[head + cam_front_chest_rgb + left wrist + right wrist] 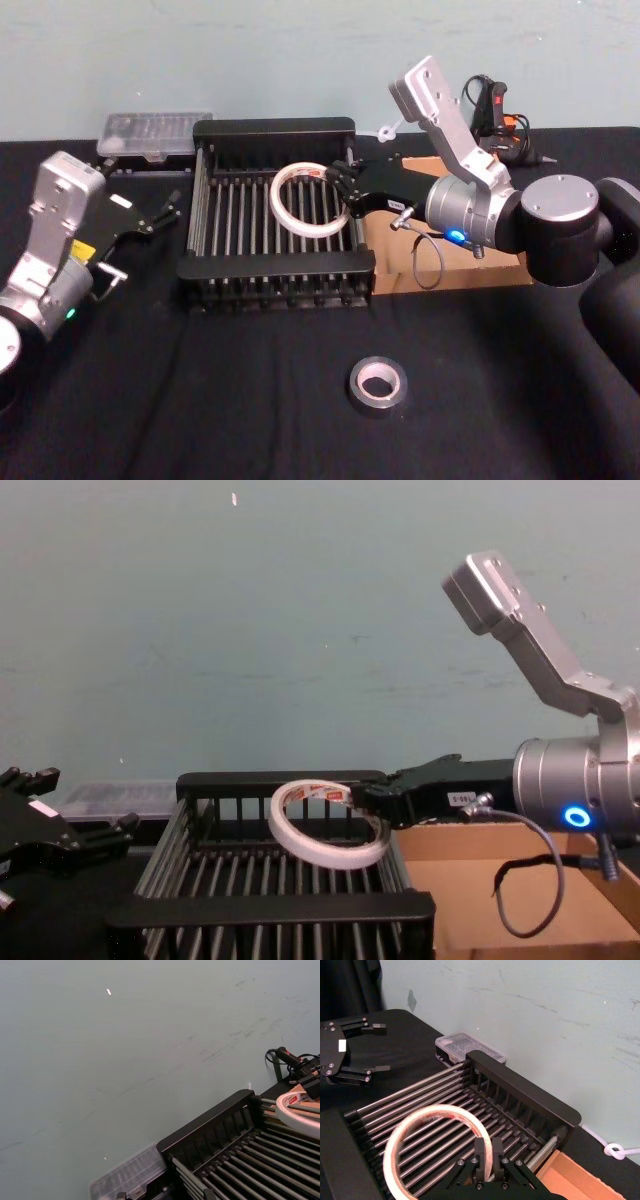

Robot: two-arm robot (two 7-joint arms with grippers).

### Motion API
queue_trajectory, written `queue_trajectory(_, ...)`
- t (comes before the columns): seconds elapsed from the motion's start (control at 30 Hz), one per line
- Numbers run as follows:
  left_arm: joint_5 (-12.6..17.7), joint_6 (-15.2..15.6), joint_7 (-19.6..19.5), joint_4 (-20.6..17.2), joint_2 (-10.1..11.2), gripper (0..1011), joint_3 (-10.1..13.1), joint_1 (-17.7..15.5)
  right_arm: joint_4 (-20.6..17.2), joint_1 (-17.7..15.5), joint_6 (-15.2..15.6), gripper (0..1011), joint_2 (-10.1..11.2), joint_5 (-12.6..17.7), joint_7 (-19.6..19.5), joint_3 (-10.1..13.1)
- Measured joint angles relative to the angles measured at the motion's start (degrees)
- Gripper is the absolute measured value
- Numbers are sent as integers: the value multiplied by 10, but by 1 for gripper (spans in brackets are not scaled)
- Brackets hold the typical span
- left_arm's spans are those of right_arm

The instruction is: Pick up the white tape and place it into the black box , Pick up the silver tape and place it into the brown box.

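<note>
The white tape (276, 200), a thin white ring with red print inside, hangs tilted over the black box (275, 130). My right gripper (345, 190) is shut on the ring's right rim; the right wrist view shows the fingers (481, 1152) clamped across the band (437, 1110). In the chest view the tape (325, 853) hovers just above the crate's bars. The silver tape (378, 385) lies flat on the black table, nearer than the crate. The brown box (450, 275) sits right of the crate, partly hidden under my right arm. My left gripper (160, 215) stands open to the crate's left.
A clear plastic case (155, 135) lies behind the crate's left corner. A black and orange glue gun (495, 110) stands at the back right by the wall. A white cord (615, 1150) lies behind the brown box.
</note>
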Motion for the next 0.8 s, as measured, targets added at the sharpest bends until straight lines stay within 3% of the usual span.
queue_trajectory(0.13,0,0,0,0,0,1001,0,0,0,0,0,165,0,0,0,0)
queue_trajectory(0.17,0,0,0,0,0,1001,0,0,-1,0,0,227,0,1,0,0)
queue_trajectory(0.27,0,0,0,0,0,1001,0,0,-1,-1,0,282,1,1,0,0)
queue_trajectory(0.6,0,0,0,0,0,1001,0,0,-2,-1,1,624,1,1,0,1)
queue_trajectory(0.8,0,0,0,0,0,1001,0,0,-2,-1,1,776,1,2,0,1)
